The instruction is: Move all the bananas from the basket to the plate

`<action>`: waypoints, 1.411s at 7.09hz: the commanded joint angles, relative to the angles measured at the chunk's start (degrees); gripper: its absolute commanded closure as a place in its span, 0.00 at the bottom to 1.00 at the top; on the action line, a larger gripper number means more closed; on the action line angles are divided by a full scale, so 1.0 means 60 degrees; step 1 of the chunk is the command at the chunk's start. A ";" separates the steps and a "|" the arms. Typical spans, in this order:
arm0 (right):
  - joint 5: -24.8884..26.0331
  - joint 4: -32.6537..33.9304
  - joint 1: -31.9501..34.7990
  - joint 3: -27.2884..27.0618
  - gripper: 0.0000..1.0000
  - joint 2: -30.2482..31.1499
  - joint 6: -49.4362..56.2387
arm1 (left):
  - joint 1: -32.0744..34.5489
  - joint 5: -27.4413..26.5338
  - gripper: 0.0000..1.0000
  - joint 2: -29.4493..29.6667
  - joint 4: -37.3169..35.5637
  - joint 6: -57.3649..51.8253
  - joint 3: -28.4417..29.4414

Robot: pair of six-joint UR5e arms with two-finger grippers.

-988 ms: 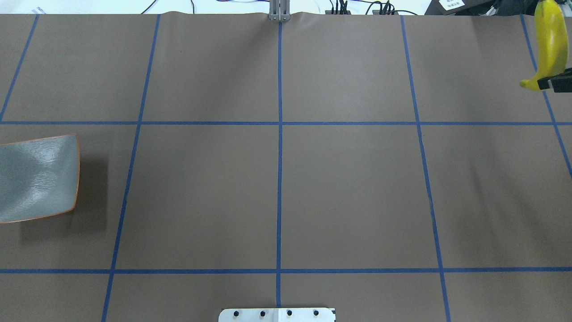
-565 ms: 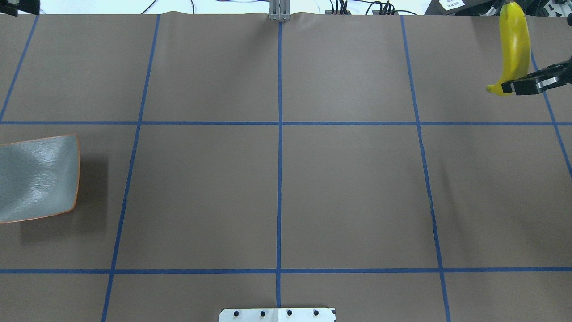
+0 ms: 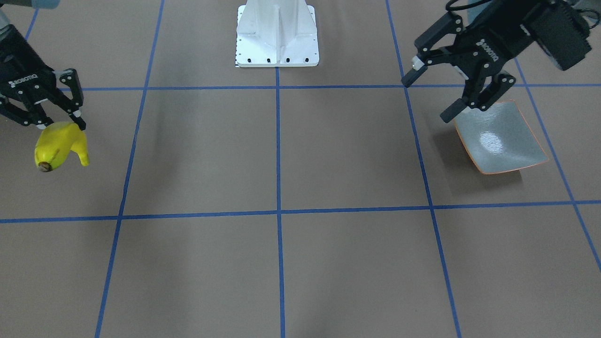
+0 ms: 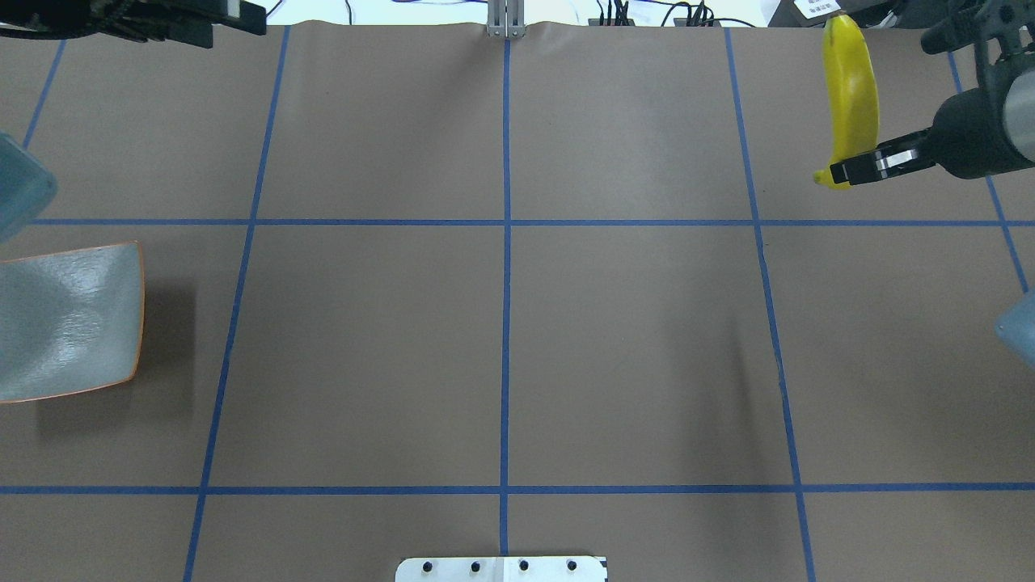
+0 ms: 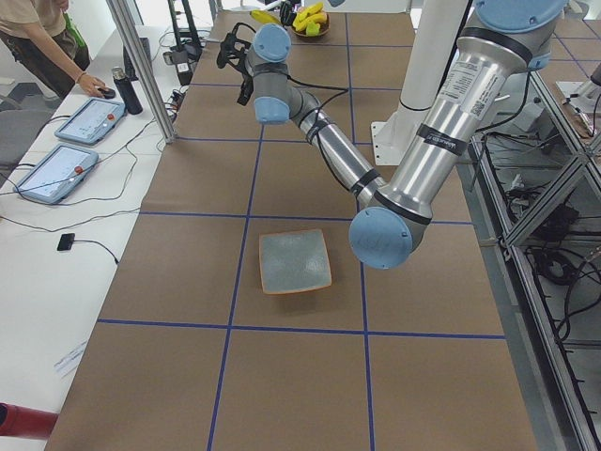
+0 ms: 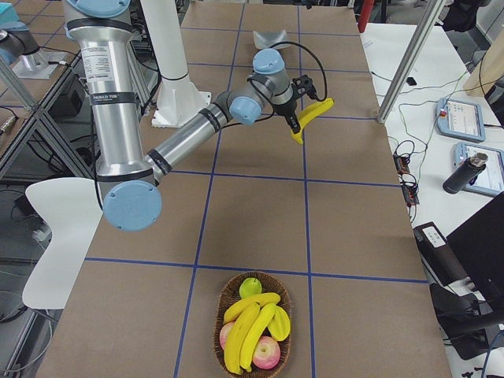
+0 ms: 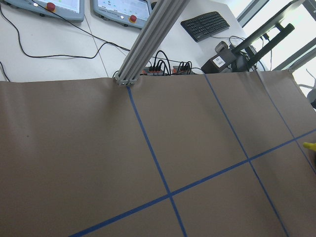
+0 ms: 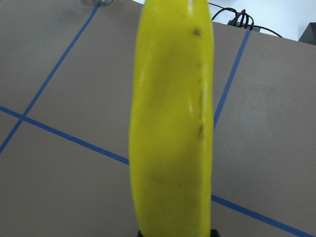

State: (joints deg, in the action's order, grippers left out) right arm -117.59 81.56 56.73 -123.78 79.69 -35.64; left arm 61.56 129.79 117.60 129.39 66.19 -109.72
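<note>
My right gripper is shut on the lower end of a yellow banana and holds it above the table's far right; the front view shows the gripper and the banana hanging clear of the surface. The banana fills the right wrist view. The other bananas lie in the basket at the table's right end. The grey-green plate with an orange rim sits empty at the left edge. My left gripper is open and empty, above the table beside the plate.
The basket also holds apples and a green fruit. The robot base stands at the table's near middle. An aluminium post stands at the far edge. Tablets and cables lie beyond the table.
My right gripper has carried the banana leftward in the overhead view, toward the table's middle. My left gripper has come into view at the top left.
</note>
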 commanded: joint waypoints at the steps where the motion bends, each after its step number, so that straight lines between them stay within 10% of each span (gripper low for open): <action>1: 0.1500 0.2104 -0.1683 -0.0406 1.00 -0.1454 -0.1042 | -0.0619 -0.0275 0.00 0.0481 0.0011 0.0961 0.0049; 10: 0.4670 0.4538 -0.5221 0.0048 1.00 -0.4591 -0.2628 | -0.3707 -0.3098 0.00 0.1713 0.0085 0.2605 0.0679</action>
State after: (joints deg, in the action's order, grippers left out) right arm -90.88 105.89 26.53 -123.61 54.54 -50.70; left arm 42.20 113.94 127.79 129.92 81.30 -105.70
